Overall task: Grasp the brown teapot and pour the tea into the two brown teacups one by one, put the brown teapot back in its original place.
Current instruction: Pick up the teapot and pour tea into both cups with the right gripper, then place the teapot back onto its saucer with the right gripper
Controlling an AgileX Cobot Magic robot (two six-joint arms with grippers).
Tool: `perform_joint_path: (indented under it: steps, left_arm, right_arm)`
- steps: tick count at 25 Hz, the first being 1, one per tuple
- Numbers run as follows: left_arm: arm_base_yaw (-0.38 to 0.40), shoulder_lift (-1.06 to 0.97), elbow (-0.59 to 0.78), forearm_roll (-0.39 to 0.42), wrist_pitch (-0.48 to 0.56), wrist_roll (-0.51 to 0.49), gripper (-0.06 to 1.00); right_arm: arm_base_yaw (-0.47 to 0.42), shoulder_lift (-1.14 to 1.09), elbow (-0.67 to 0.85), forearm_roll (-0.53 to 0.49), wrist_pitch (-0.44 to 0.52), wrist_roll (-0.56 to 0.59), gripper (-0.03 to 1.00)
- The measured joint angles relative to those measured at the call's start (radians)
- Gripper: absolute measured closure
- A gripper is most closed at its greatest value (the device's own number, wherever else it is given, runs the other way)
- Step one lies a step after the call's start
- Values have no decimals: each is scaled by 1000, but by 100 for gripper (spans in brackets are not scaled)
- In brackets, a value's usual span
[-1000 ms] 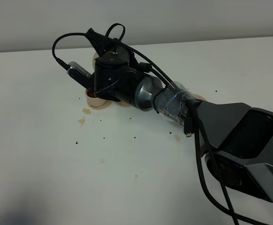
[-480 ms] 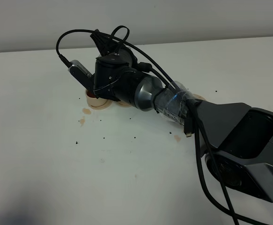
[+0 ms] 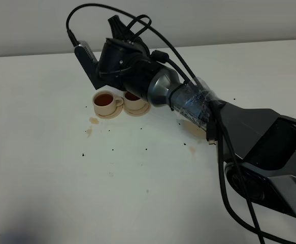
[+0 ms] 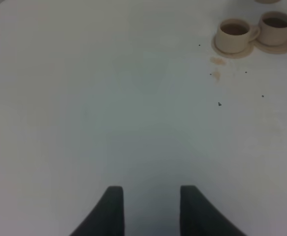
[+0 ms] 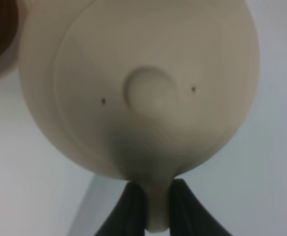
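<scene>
The teapot fills the right wrist view, its handle pinched between the right gripper – lifted at upper centre of the high view. Below it, two teacups sit side by side. The left gripper hangs open – holding nothing.

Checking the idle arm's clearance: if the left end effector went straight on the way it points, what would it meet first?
Probably nothing: ahead of the left end effector lies bare table. The two teacups sit off to one side.
</scene>
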Motion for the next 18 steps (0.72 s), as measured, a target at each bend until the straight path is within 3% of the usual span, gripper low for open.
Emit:
perform_joint_path:
  steps: [5,8,10,15,18]
  left_arm:
    - [0,0,0,0,0,0,62]
    - [0,0,0,0,0,0,62]
    - [0,0,0,0,0,0,62]
    - [0,0,0,0,0,0,62]
    - [0,0,0,0,0,0,62]
  right_arm:
    - [-38,-7,-115,145,177,15,84]
    - [-73,-12,-167,229,215,82,84]
    - [-95,-17,-187,270,219,183,84]
    - [-148,-20,-193,308,222,577,84]
    - [-183,-36,-192,361,228,696,84]
